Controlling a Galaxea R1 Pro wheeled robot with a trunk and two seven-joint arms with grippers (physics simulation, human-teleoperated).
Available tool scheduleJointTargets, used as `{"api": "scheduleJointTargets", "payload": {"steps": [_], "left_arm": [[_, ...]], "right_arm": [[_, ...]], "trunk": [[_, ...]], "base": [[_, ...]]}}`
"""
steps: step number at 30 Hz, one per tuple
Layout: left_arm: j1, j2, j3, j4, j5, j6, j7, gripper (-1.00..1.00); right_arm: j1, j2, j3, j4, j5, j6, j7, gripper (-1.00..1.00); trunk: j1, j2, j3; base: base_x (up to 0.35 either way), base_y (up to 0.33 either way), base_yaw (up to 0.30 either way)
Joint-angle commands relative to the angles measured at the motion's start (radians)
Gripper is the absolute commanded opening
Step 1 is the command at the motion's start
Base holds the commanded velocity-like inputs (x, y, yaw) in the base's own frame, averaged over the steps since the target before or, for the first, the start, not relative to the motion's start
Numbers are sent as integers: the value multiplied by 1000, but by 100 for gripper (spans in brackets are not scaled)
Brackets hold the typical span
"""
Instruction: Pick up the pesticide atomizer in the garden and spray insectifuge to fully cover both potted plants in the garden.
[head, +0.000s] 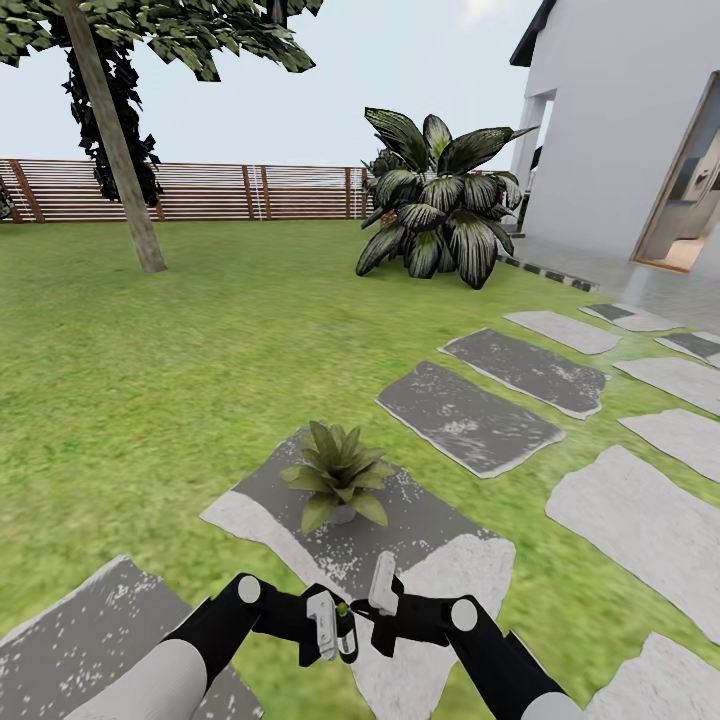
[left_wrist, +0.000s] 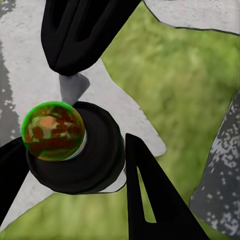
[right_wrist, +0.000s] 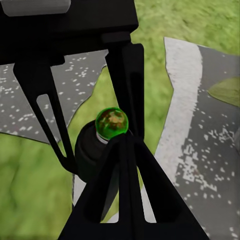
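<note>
Only the left hand (head: 335, 628), not the right hand (head: 378, 600), closes narrowly on one dark cylindrical atomizer (left_wrist: 75, 150), aiming at the leafy green potted rosette (head: 338, 473) just beyond.

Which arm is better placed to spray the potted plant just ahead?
Left. The pesticide atomizer sits between the fingers of the left tool, held low in front of the potted plant on its stepping stone. The right tool just hovers beside it.
</note>
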Motion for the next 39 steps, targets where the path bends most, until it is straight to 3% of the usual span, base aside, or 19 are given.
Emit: {"api": "scheduleJointTargets", "payload": {"steps": [1,13,20,32,33,36,39], "left_arm": [[0,0,1,-1,-7,-5,-1,-100],[0,-2,-2,1,-7,-4,-1,-100],[1,20,-4,2,-14,-4,0,-100],[18,155,-9,3,-21,-3,5,-100],[19,166,-10,3,-22,-3,5,-100],[21,193,-10,3,-22,-3,4,-100],[23,244,-1,3,-13,-4,6,-100]], "right_arm": [[0,0,-1,-1,10,-6,0,-100],[-1,0,-1,-2,9,-6,0,-100],[0,0,-1,-1,8,-6,0,-100],[-1,0,-1,2,10,-6,0,-100],[-1,0,-1,2,10,-6,0,100],[-1,-2,-1,3,10,-6,0,100],[-1,-4,-3,4,10,-7,-3,100]], "trunk": [[0,0,-1],[0,0,-1],[0,0,-1],[0,0,-1],[0,0,-1],[0,0,-1],[0,0,-1]], "base": [[0,0,0],[0,0,0],[0,0,0],[0,0,0],[0,0,0],[0,0,0],[0,0,0]]}}
